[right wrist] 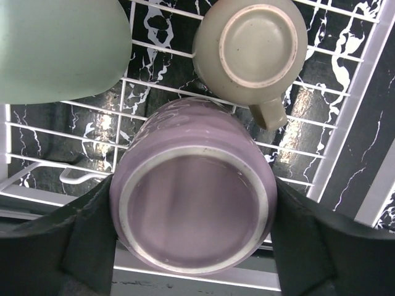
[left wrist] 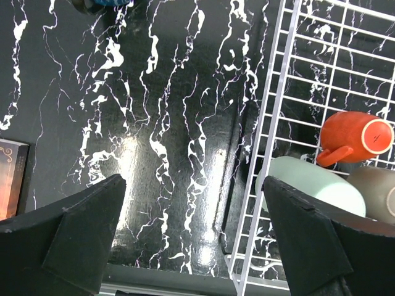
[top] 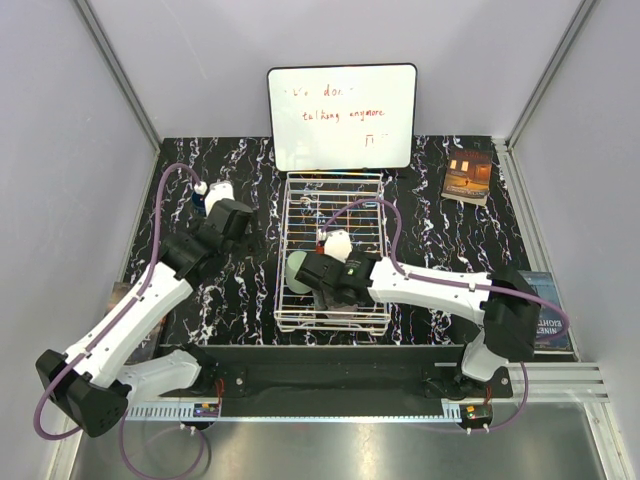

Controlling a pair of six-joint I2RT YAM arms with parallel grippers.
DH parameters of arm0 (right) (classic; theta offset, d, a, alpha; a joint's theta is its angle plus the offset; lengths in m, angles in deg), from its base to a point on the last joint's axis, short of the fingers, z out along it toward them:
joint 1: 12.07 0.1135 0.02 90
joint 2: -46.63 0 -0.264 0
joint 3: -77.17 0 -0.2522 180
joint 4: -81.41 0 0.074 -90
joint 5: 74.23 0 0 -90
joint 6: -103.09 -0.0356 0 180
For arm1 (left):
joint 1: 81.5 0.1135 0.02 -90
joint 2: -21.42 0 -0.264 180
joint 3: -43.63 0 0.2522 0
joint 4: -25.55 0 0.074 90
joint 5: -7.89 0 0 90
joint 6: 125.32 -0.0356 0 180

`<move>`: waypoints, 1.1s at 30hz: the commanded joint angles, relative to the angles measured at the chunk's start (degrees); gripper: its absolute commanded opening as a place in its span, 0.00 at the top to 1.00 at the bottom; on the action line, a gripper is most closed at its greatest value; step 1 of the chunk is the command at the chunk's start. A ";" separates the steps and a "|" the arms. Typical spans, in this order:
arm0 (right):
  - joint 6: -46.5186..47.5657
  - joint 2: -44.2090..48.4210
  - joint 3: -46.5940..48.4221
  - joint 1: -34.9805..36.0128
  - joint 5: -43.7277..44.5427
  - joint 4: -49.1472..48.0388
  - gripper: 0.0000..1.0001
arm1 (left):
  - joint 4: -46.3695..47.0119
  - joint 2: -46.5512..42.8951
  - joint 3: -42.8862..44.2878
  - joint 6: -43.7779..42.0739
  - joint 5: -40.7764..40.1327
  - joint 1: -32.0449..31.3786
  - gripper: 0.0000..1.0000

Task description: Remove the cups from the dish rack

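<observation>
Now, right gripper (right wrist: 192, 188): down inside the dish rack (top: 280, 250), with its fingers (right wrist: 83, 240) on either side of the pink-lilac mug (right wrist: 192, 203). The mug stands upside down, base toward the wrist camera, so a grasp across its walls is the sensible one.
Grip state: the fingers look to be touching the mug's walls, but I cannot tell whether they are clamping it.
Left gripper (left wrist: 192, 185): fingers spread wide with nothing between them, hovering over the table (left wrist: 154, 123) just left of the rack. It is probably parked there to stay out of the other arm's way.
Cups in the rack: the pink-lilac mug; the taupe mug (right wrist: 250, 46), upturned just beside it with its handle pointing toward it; the mint mug (right wrist: 58, 49) close on the other side; and the orange-red mug (left wrist: 355, 137) upside down next to the mint one.
Cup outside: the dark blue mug (top: 199, 204) on the table, to the far left of the rack.
Stage: early, I judge, with four mugs yet to come out.
Next move: a firm squeeze, then a straight lift clear of the wires and neighbouring mugs.
</observation>
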 commanded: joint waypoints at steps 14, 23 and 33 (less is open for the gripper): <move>2.31 17.25 8.81 0.45 4.64 1.91 1.00 | 2.44 -1.18 1.65 0.53 1.45 -0.85 0.01; 7.33 21.82 12.29 -4.81 6.25 -6.50 1.00 | 5.95 -1.27 4.38 0.71 7.93 -0.93 0.01; 1.70 32.12 -10.31 -23.45 -20.99 -40.34 1.00 | 31.05 -10.41 -3.69 2.81 24.55 -0.85 0.01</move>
